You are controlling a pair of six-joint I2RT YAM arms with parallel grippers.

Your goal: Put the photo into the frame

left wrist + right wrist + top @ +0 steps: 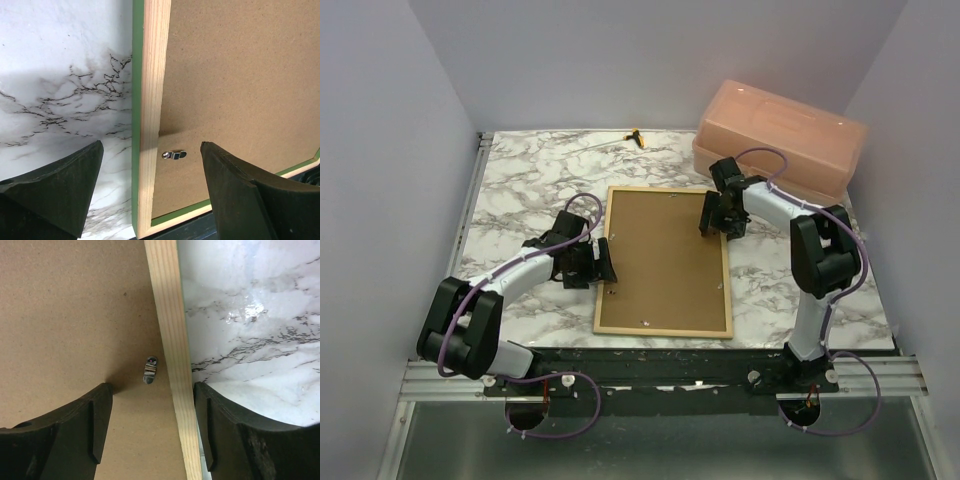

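Observation:
The frame [601, 295] lies face down on the marble table, its bare wood back up, with a brown hardboard backing panel [665, 260] filling it. The photo is hidden. My left gripper [597, 262] is open over the frame's left rail [150, 100], which has a green outer edge, and a small metal turn clip [174, 154] lies between its fingers. My right gripper [715, 214] is open over the right rail [170, 330], one finger above the backing panel [75, 315] and the other above the table. A second clip [150, 369] sits just ahead of it. Neither gripper holds anything.
A translucent pink plastic box [780, 135] stands at the back right, close behind the right arm. A small yellow and black object [636, 137] lies at the back edge. Grey walls close in the table [520, 190] on both sides.

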